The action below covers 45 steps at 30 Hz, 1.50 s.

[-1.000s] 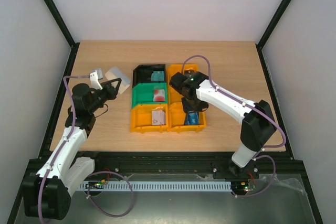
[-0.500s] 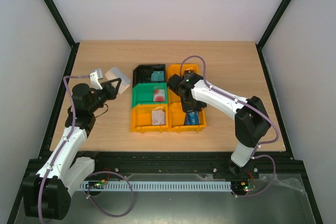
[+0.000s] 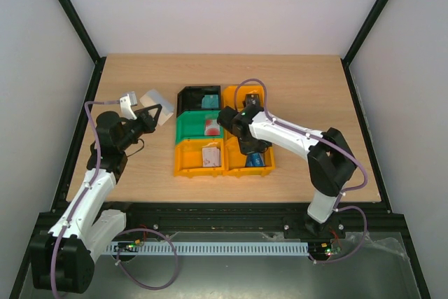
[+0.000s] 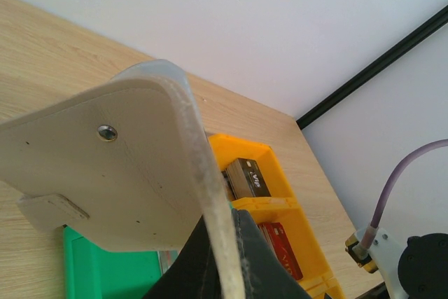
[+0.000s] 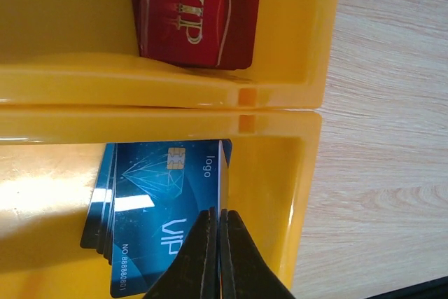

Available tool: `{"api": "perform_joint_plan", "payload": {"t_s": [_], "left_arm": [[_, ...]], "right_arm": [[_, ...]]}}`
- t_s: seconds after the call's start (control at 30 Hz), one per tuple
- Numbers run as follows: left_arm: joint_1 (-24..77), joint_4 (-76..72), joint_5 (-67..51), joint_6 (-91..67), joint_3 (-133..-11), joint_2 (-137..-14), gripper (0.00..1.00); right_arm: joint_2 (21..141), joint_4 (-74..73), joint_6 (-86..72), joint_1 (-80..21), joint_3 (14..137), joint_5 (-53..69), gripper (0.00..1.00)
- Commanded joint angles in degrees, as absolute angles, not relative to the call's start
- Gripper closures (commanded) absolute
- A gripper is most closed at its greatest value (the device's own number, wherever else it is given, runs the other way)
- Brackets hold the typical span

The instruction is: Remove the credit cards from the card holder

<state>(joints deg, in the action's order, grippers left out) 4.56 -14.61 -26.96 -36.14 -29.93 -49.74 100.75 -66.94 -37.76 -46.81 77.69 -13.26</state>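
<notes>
My left gripper is clamped on the pale grey flat card holder, lifted over the left side of the wooden table. Right gripper is pinching one thin plastic credit card edge-on, right over the blue VIP cards in the near orange plastic bin.

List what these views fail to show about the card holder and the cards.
- Left wrist: card holder shows one face; cards inside, if any, hidden.
- Right wrist: red cards cut off by the top edge.
- Right wrist: right pincer shut; whether it pinches the edge-on strip is unclear.
- Top external: blue cards mostly covered by right arm.
</notes>
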Motion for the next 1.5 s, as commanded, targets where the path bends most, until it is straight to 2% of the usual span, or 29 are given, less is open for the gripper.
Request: {"api": "perform_joint_plan", "payload": {"t_s": [0.0, 0.47, 0.97, 1.47], "left_arm": [[4.34, -16.52, -27.33, -35.18, -30.2, -49.83, 0.98], [4.3, -16.7, -27.42, -34.97, -30.06, -49.82, 0.98], [4.31, -16.62, -27.6, -34.75, -29.93, -49.75, 0.98], [4.3, -16.96, -27.69, -34.8, -30.06, -49.99, 0.98]], "right_arm": [[100.75, -65.51, -38.08, -47.98, 77.67, -17.53, 0.98], [98.97, -69.23, -33.62, -50.43, 77.59, -29.66, 0.98], [97.3, -63.59, -23.88, -56.45, 78.83, -26.89, 0.98], [92.74, -53.47, -19.91, -56.93, 68.66, -32.01, 0.98]]}}
